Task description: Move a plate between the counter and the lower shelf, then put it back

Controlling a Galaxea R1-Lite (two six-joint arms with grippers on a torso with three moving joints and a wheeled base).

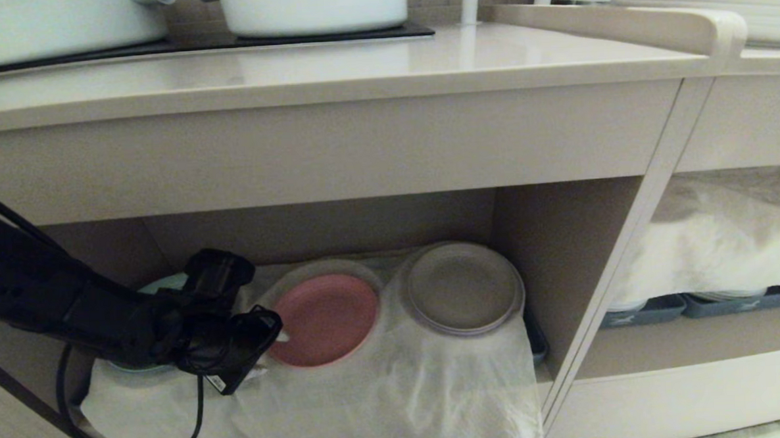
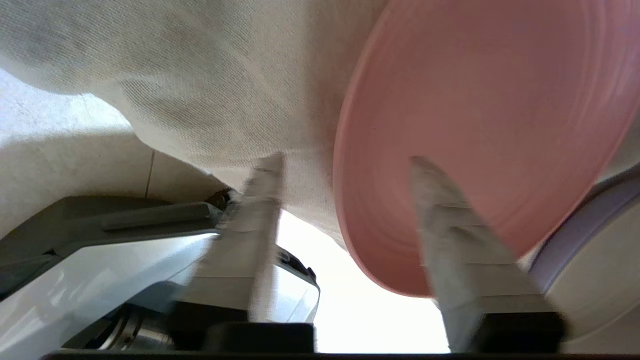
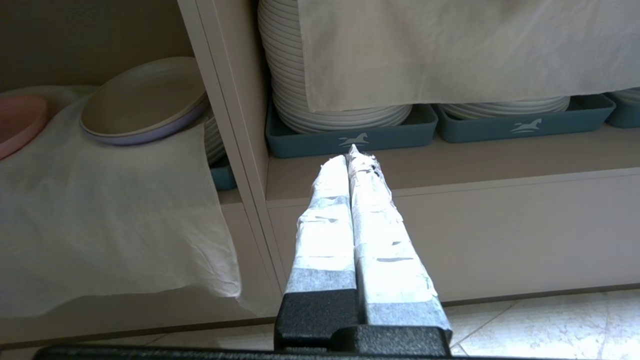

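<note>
The pink plate (image 1: 323, 319) lies on the white cloth (image 1: 397, 390) in the lower shelf (image 1: 562, 251), low in the middle of the head view. The left gripper (image 1: 273, 333) sits at its left edge with its fingers (image 2: 260, 210) apart, holding nothing. It looks like the plate was just set down. Next, grab the rim and lift it to the counter (image 1: 331, 67). The right gripper (image 3: 352, 160) is closed and parked.

A grey plate (image 1: 464, 288) crowds the pink plate's (image 1: 325, 319) right side.
</note>
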